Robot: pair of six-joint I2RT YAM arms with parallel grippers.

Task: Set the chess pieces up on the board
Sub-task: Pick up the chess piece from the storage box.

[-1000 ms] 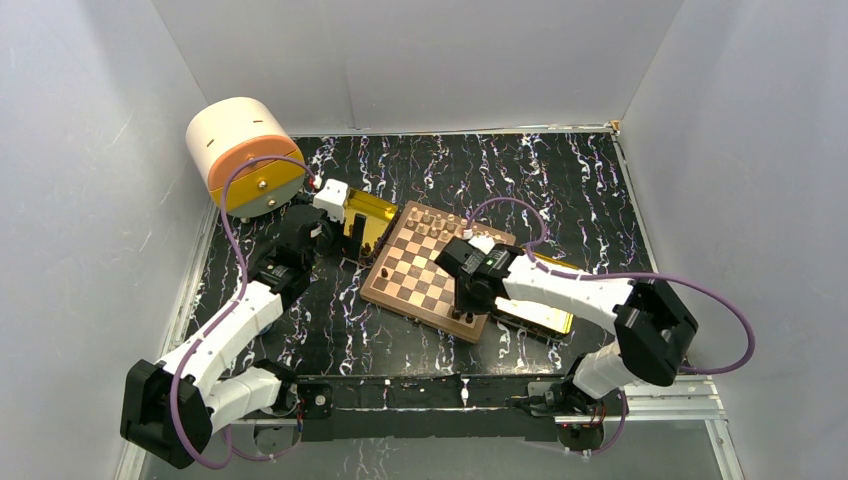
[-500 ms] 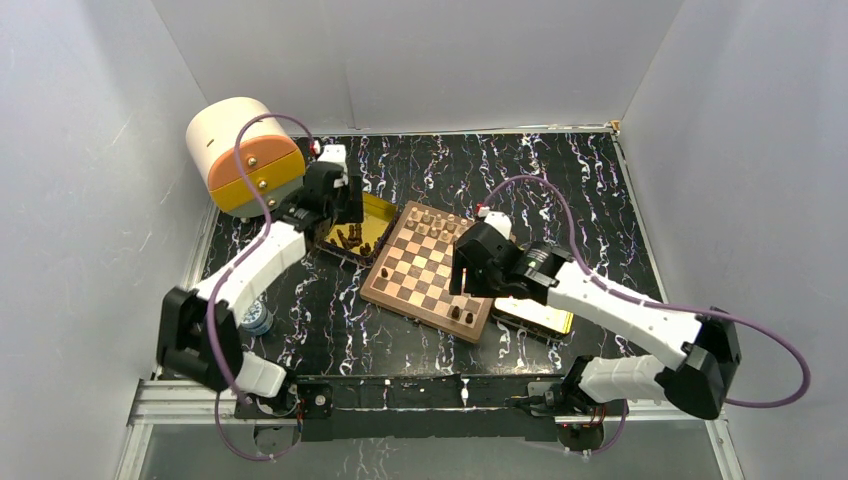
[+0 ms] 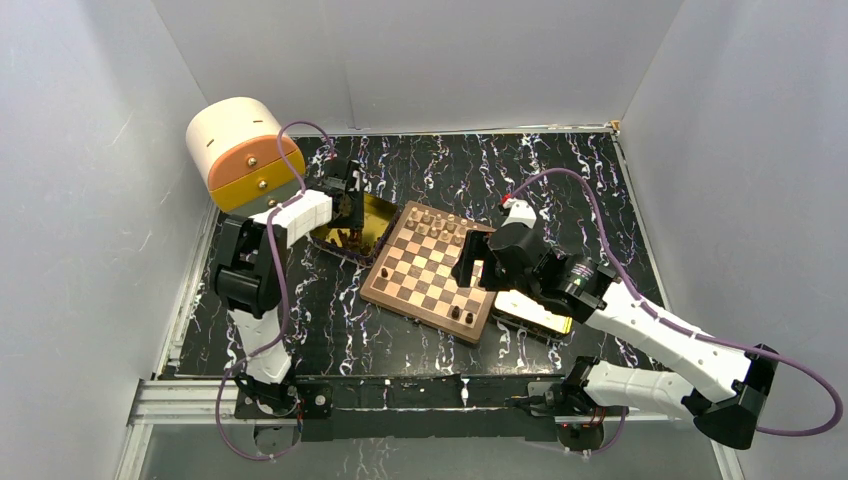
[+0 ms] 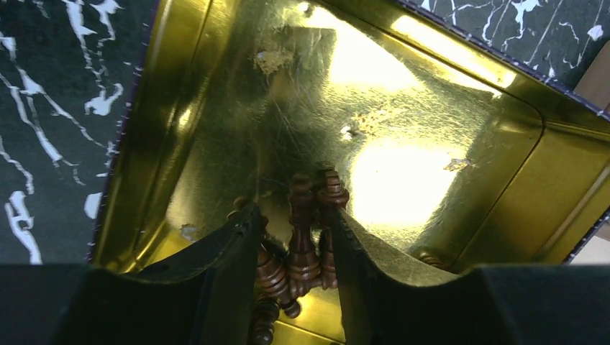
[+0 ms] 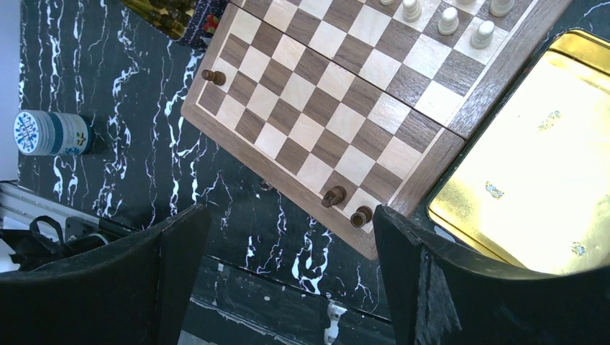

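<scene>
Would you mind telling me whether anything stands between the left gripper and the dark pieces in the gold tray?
Nothing visible does: the left gripper straddles a cluster of dark pieces lying in the gold tray.

Board [image 5: 338, 108]: wood, light and dark squares, visible grain, smooth satin finish.
Dark pieces [image 4: 306, 244]: turned wood, deep brown, glossy lacquer.
Light pieces [image 5: 448, 20]: pale wood, smooth, low sheen.
Gold tray [image 4: 431, 165]: metal, mirror-bright, scattered scuffs and dull spots on floor.
Counter [image 3: 580, 180]: black, white marble-pattern veining, low gloss.
Left claw [image 4: 295, 219], right claw [image 5: 288, 214]: matt black fingers.
</scene>
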